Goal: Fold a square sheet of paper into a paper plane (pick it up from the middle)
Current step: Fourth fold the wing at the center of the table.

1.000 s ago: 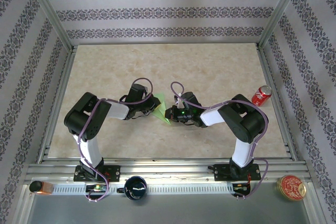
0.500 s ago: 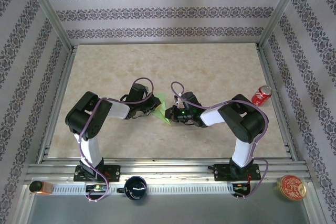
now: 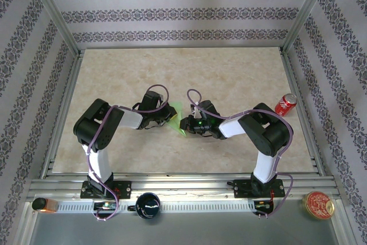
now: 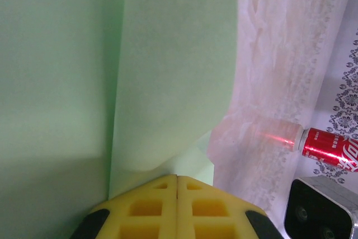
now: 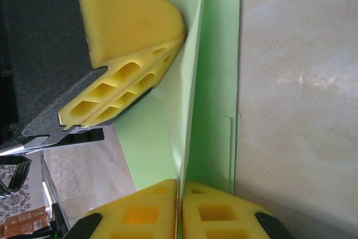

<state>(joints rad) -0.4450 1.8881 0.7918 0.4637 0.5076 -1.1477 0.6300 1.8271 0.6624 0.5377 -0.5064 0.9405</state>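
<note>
Green paper sheet (image 3: 178, 111) central, red can (image 3: 285, 104) far right, dark mug (image 3: 148, 205) nearside

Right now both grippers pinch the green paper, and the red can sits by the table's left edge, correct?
No: top external shows the red can by the right edge. The left gripper is shut against the green paper, and the right gripper has it between slightly open fingers.

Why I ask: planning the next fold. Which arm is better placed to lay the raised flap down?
Right, probably. The right gripper has a raised flap of the green paper between its slightly open fingers, so it could close and carry that flap over; the left gripper is shut against the paper nearby and can anchor it.
</note>
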